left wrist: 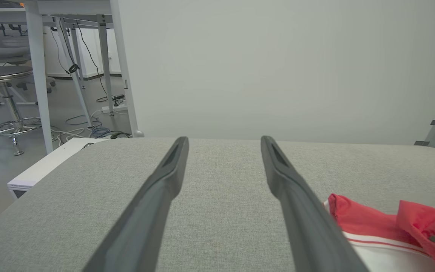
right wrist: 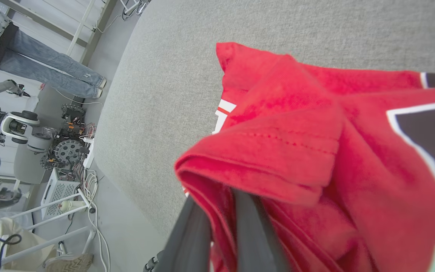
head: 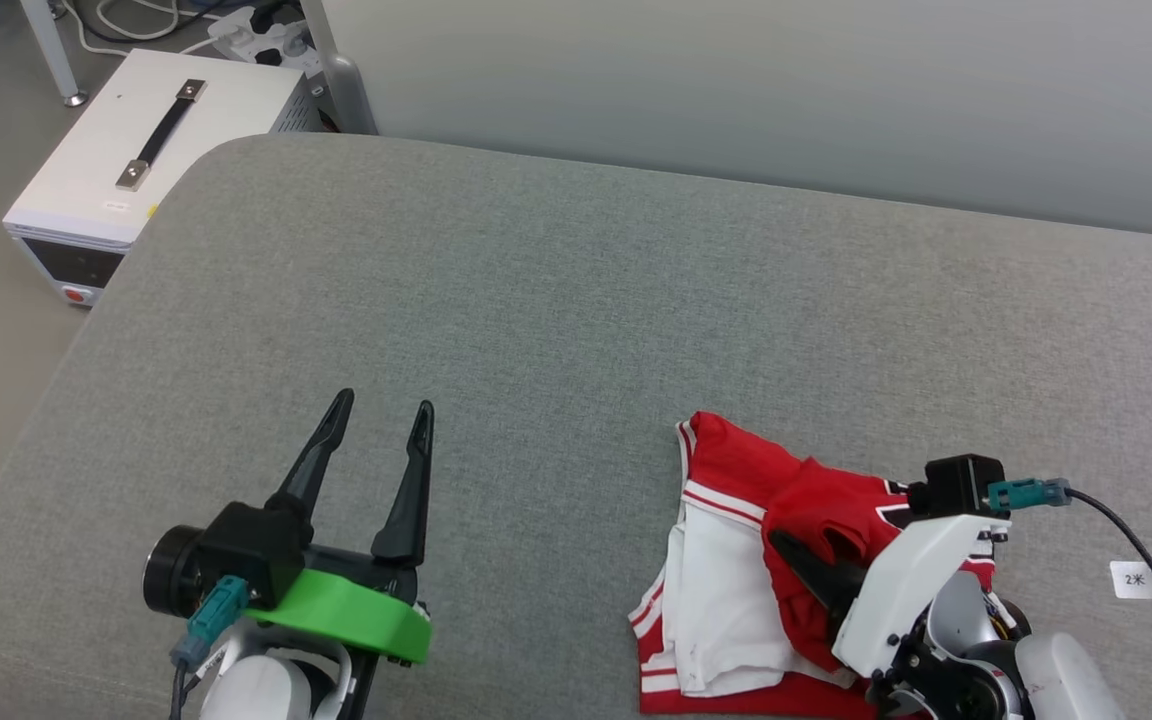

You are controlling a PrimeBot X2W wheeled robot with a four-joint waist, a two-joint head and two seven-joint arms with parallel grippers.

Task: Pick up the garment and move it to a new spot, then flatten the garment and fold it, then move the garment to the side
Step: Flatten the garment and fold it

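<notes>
From the head, we see our left gripper (head: pixel 384 402) wide open and empty above the cushion (head: pixel 576 300). Our right gripper (head: pixel 786 548) pinches the crumpled shirt (head: pixel 736 480) at the cushion's near right.

Left wrist: the shirt (left wrist: pixel 364 223) lies lower right.

Right wrist: the fingers (right wrist: pixel 249 226) are nearly closed on a red fold.

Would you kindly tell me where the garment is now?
In the head view the garment lies bunched at the lower right of the grey padded surface, the right gripper shut on a red fold, the open left gripper apart to its left.
</notes>
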